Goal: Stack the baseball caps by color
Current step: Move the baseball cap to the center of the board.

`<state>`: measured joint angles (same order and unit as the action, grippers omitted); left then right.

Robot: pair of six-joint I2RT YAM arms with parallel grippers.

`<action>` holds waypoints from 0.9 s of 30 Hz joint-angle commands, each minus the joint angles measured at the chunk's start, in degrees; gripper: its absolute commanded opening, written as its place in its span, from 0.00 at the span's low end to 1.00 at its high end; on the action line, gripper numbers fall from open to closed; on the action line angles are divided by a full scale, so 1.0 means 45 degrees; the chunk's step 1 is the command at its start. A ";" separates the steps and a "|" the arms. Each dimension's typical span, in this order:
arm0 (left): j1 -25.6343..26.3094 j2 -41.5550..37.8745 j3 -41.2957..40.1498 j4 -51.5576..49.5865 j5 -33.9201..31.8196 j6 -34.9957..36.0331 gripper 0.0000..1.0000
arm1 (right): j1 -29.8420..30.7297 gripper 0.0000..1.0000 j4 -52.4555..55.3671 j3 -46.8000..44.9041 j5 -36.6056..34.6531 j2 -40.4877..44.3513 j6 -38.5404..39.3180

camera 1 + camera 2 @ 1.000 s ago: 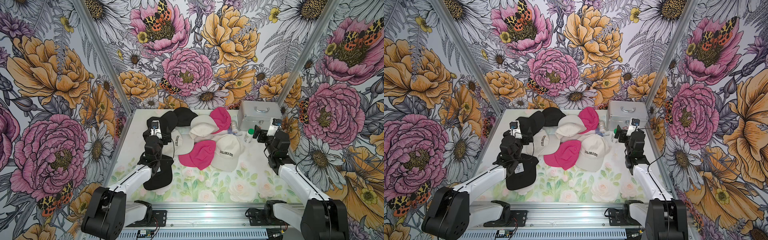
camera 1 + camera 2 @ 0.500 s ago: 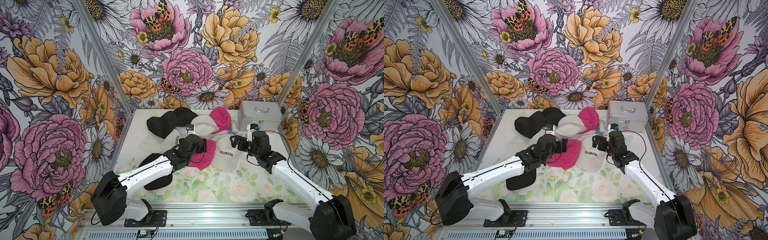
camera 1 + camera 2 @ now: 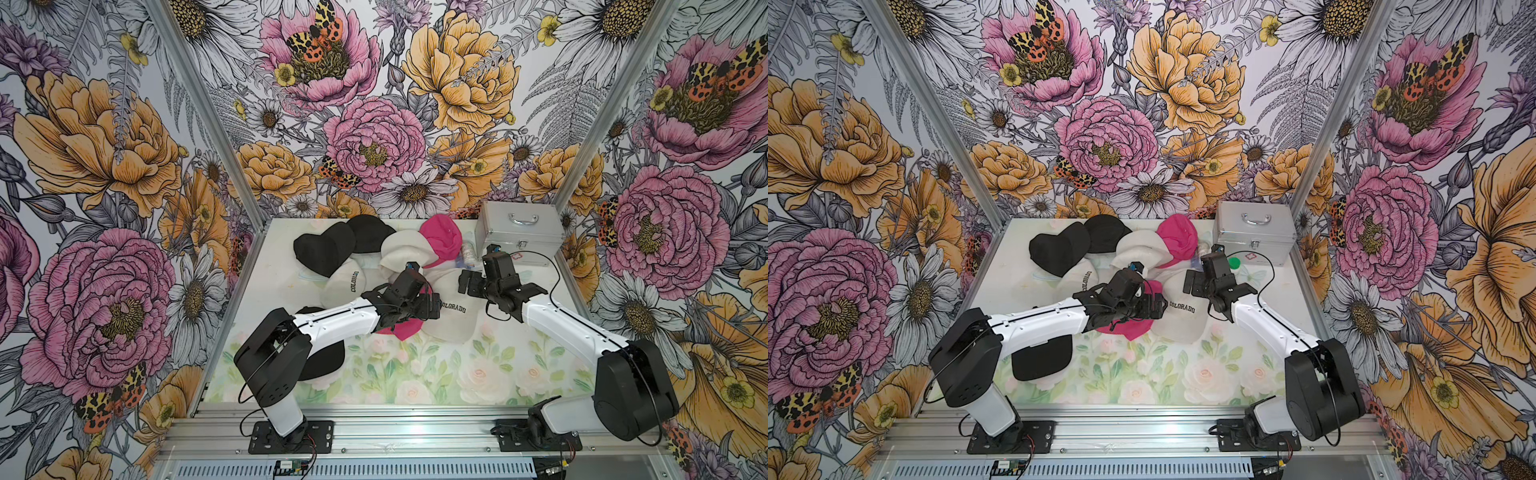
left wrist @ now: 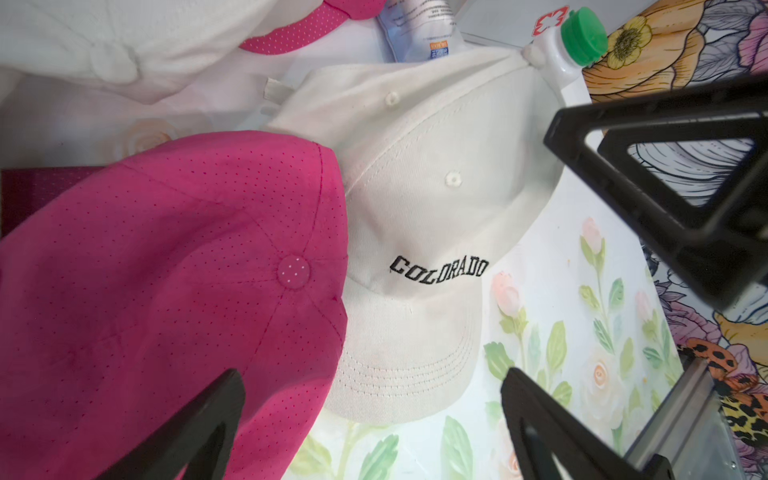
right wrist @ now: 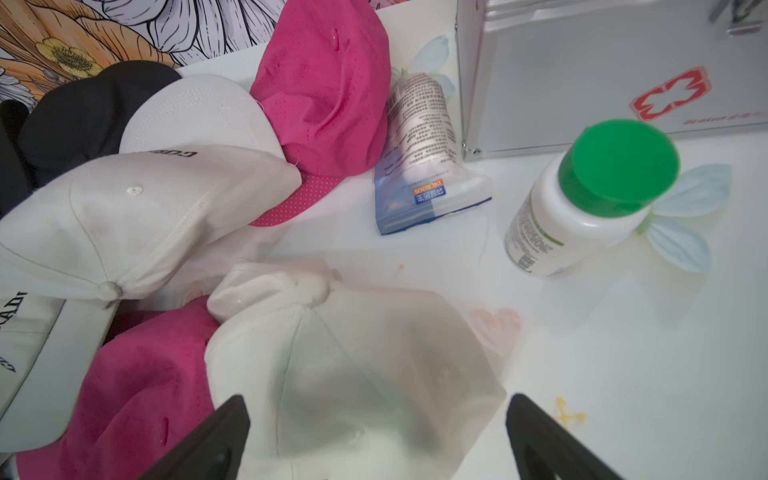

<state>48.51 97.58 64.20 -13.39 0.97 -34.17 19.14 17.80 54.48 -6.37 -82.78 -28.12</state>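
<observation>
Soft cream cap (image 4: 415, 199) lies beside the pink cap (image 4: 166, 270) on the table (image 3: 415, 374). It looks light and floppy; its stiffer brim seems best to grab. Left gripper (image 4: 372, 380) and right gripper (image 5: 376, 403) both spread wide, empty.

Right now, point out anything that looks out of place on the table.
A tube lies on its side between the far pink cap and the case, with a bottle upright nearby: neither is a cap. The caps are unsorted, colours overlapping.
</observation>
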 commanded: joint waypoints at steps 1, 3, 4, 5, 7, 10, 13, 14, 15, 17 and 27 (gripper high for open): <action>0.0352 0.0291 0.0629 0.0541 0.1896 0.0454 0.99 | 0.0059 0.99 -0.0001 0.1030 0.0306 -0.0953 0.0886; 0.0688 0.0658 0.1088 0.0538 0.2409 0.0870 0.99 | 0.0114 0.98 0.0061 0.1469 0.0628 -0.1544 0.1012; 0.0822 0.0905 0.1328 0.0492 0.2570 0.0933 0.99 | 0.0159 0.95 0.0141 0.1707 0.0589 -0.1885 0.1014; 0.0888 0.1179 0.1545 0.0483 0.2778 0.0891 0.99 | 0.0215 0.93 0.0173 0.1803 0.0447 -0.2098 0.0995; 0.0861 0.1919 0.1790 0.0513 0.3016 0.0678 0.99 | 0.0220 0.80 0.0166 0.1859 0.0130 -0.2326 0.0966; 0.0625 0.2417 0.1902 0.0603 0.3004 0.0397 0.99 | 0.0210 0.47 0.0174 0.1622 -0.0336 -0.2050 0.1111; 0.0290 0.2673 0.1732 0.1114 0.3037 0.0099 0.99 | 0.0050 0.30 0.0255 0.1047 -0.0747 -0.1162 0.1273; 0.0183 0.2760 0.1707 0.1254 0.3025 0.0027 0.99 | -0.0068 0.26 0.0310 0.0785 -0.0791 -0.0744 0.1323; 0.0149 0.2850 0.1660 0.1328 0.2980 -0.0001 0.99 | -0.0237 0.23 0.0385 0.0596 -0.0796 -0.0407 0.1346; 0.0029 0.3072 0.1596 0.1431 0.2836 -0.0038 0.99 | -0.0556 0.22 0.0607 0.0223 -0.0757 0.0347 0.1520; -0.1914 0.1960 -0.1359 0.2427 0.1435 -0.1119 0.99 | -0.0673 0.21 0.1894 -0.0834 0.1730 0.2564 0.2742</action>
<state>42.76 108.73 61.76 -2.37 11.79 -37.65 14.85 23.94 51.68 -3.64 -71.83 -17.82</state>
